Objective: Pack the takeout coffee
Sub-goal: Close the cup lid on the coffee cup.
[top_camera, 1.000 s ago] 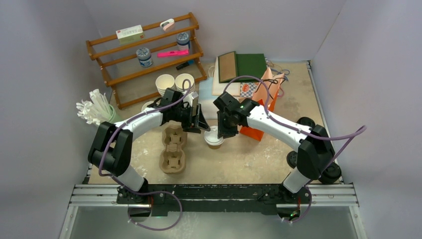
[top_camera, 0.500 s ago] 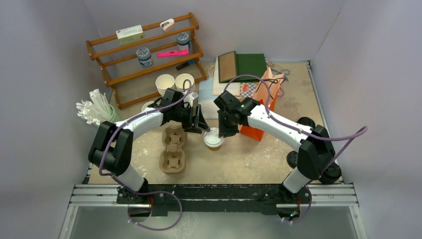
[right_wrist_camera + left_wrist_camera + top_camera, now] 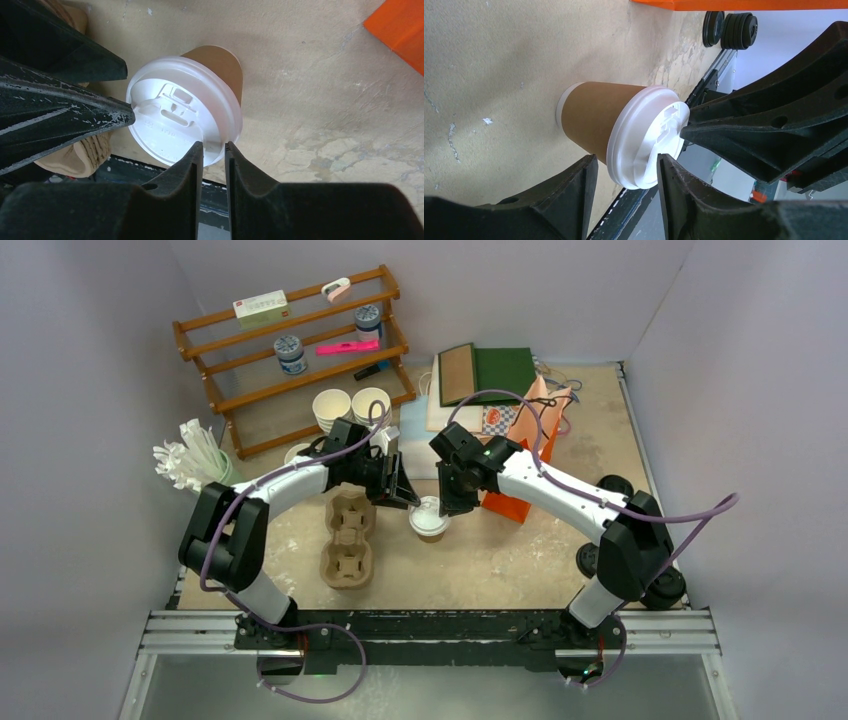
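One takeout coffee [image 3: 429,521] stands upright mid-table, a brown kraft cup [image 3: 591,120] with its white lid [image 3: 175,120] on. My left gripper [image 3: 407,494] reaches in from the left. Its jaws [image 3: 625,161] are open and straddle the lid's near edge. One finger [image 3: 574,187] stands clear of the cup wall and the other [image 3: 676,182] is close against the lid top. My right gripper [image 3: 447,504] comes down from the right. Its narrow jaws [image 3: 214,148] are pinched on the lid's rim, one tip over the lid and one outside it.
A cardboard cup carrier [image 3: 347,540] lies just left of the cup. An orange bag [image 3: 500,508] stands behind the right arm. Two pale cups [image 3: 350,405] and a wooden rack [image 3: 290,350] are at the back left, with black lids [image 3: 612,485] at the right edge.
The left jaws have narrowed around the lidded cup. Both arms and the cup have hardly moved.
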Robot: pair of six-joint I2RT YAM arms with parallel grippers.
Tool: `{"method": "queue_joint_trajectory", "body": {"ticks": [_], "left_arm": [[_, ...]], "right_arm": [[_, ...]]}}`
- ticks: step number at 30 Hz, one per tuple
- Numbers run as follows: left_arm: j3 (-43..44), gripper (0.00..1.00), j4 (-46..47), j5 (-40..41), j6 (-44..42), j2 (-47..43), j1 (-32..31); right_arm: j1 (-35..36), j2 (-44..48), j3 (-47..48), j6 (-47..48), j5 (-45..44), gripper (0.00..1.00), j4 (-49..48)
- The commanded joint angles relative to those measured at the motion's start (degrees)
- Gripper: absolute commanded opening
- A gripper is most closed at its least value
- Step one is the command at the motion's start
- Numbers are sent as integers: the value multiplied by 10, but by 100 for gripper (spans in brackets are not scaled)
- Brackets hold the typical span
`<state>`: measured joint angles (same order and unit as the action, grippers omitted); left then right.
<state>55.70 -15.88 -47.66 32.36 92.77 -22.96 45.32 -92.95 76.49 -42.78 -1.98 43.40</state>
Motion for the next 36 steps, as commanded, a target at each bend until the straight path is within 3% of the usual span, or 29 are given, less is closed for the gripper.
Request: {"method": "queue_joint_trajectory", "body": {"ticks": [1, 5, 9, 11, 14, 19, 30, 36], "left_arm": [[-2, 49, 22, -18, 0, -3, -2], [-9, 49, 40, -30, 12, -3, -2], [-15, 49, 56, -38, 22, -5, -2], [-16, 48, 55, -38, 23, -5, -2], [-17, 48, 56, -38, 24, -5, -2], [-23, 46, 58, -37, 27, -5, -2], [-31, 45, 80, -48, 50, -15, -2], [-37, 45, 97, -53, 63, -19, -2]], "right_arm": [[-2, 4, 22, 9, -4, 22, 5], [-2, 6, 32, 14, -11, 14, 10], [-2, 9, 41, 19, -19, 14, 16], [-2, 11, 43, 22, -25, 18, 19], [-2, 10, 38, 23, -33, 32, 24], [-2, 10, 23, 26, -30, 41, 11], [-7, -6, 30, 38, -14, 34, -2], [-7, -12, 22, 48, -14, 37, -2]]}}
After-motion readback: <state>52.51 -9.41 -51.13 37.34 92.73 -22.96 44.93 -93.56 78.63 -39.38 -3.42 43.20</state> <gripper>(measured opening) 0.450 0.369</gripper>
